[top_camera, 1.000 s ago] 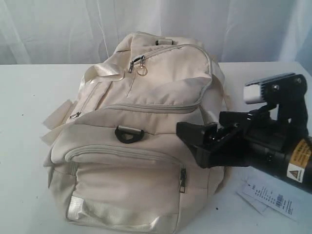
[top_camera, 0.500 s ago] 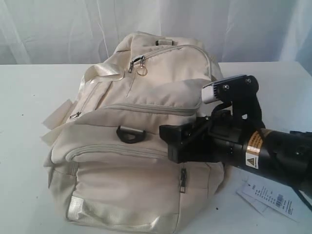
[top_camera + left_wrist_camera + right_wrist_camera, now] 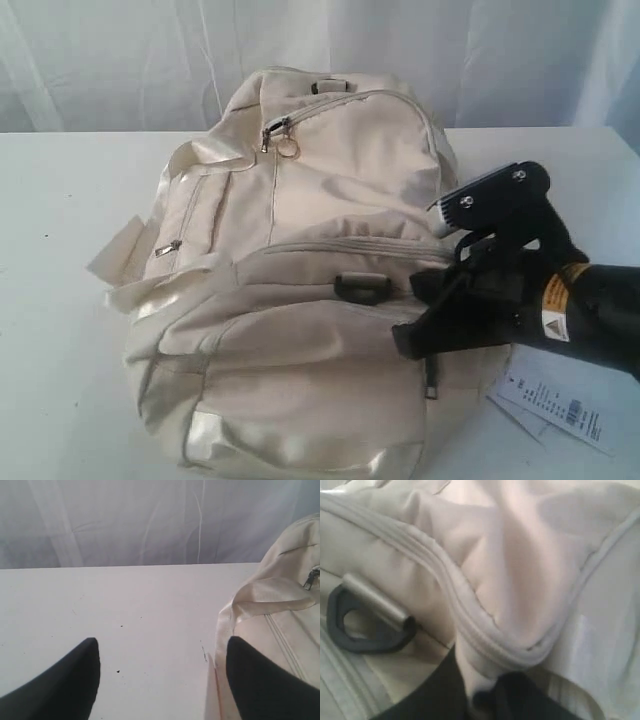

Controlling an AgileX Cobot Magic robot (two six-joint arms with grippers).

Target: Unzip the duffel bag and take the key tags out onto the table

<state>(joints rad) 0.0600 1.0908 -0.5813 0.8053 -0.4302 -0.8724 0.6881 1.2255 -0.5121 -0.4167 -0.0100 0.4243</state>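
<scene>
The cream duffel bag (image 3: 300, 300) lies on the white table (image 3: 60, 200) with all the zips I can see closed. My right gripper (image 3: 415, 335) is at the bag's right side, just to the right of a dark D-ring (image 3: 362, 287). In the right wrist view the right gripper (image 3: 482, 690) is shut on a fold of the bag's fabric (image 3: 510, 605) beside the D-ring (image 3: 367, 625). In the left wrist view my left gripper (image 3: 162, 680) stands open over bare table (image 3: 125, 605), with the bag's edge (image 3: 280, 625) by one finger. The key tags are hidden.
A white printed paper label (image 3: 560, 405) lies on the table under the right arm. A gold ring hangs from a zip pull (image 3: 288, 146) near the bag's top. A pale curtain hangs behind the table's far edge.
The right gripper went in against the bag's side and took hold of its fabric. The bag has shifted to the right and turned, and its D-ring has moved right.
</scene>
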